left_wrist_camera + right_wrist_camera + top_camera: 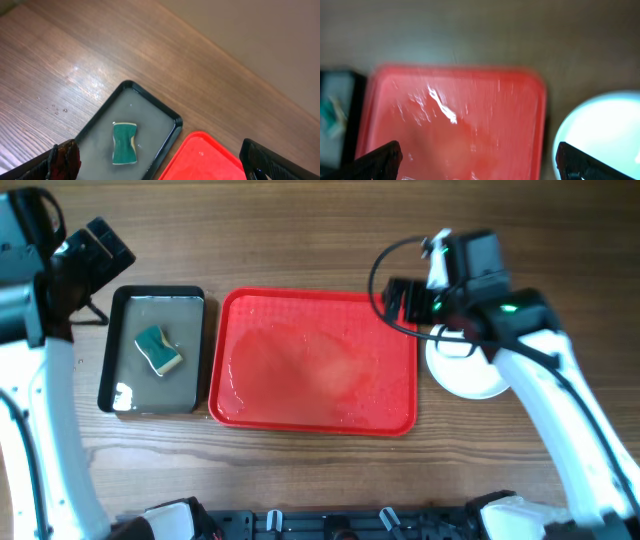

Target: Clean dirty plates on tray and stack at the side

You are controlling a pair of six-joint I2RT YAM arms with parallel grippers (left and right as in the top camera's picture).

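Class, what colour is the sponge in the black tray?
The sponge is teal-green with a yellowish side; left wrist view.

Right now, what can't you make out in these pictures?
Overhead: the right arm covers part of the round pale plates beside the red plastic tray, so their count is unclear.
Right wrist: blur smears the green sponge.
Left wrist: the bottom edge cuts the tray off.

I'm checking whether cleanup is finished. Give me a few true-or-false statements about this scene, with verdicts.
1. The red tray holds no plates. True.
2. The sponge lies on the red tray. False: it lies in the black tray.
3. The plates sit on the table beside the red tray. True.
4. The left gripper holds the sponge. False: it is open and empty.
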